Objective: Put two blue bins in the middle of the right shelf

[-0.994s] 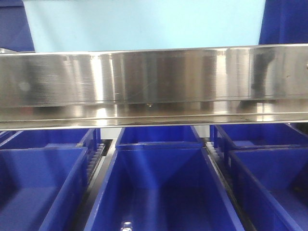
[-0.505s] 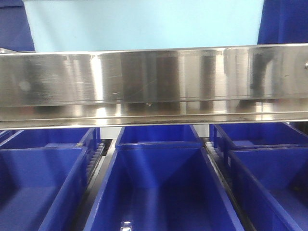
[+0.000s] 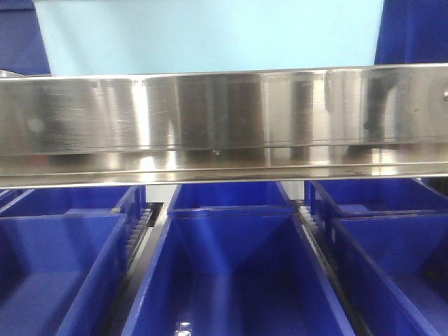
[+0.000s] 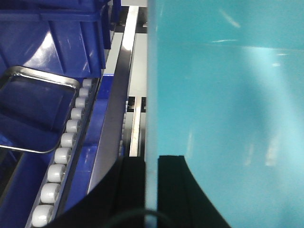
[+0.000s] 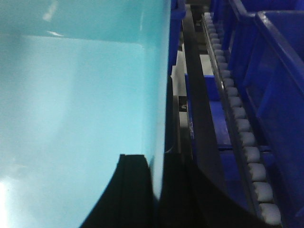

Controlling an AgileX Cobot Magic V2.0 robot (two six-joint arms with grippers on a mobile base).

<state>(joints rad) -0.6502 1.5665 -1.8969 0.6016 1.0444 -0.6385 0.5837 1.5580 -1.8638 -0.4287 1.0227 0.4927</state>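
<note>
front camera sits close to and level with the steel shelf rail (image 3: 224, 119), facing far, with the light blue bin (image 3: 210, 35) above it and dark blue bins (image 3: 231, 280) below. the wrist cameras hug that bin's left and right walls, looking far along the left roller track (image 4: 61, 152) and right roller track (image 5: 242, 128).

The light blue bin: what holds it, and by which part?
Left hand and right hand each clamp a side wall of the light blue bin.

Brushed stainless-steel shelf beam (image 3: 224, 122) spans full width, scratched, reflective. Row of white plastic rollers (image 4: 66, 142) runs alongside a thin steel rail (image 4: 121, 76). Shiny rectangular metal tray (image 4: 35, 109), rounded corners, just left of rollers. Second roller row (image 5: 242, 128) on right.
</note>
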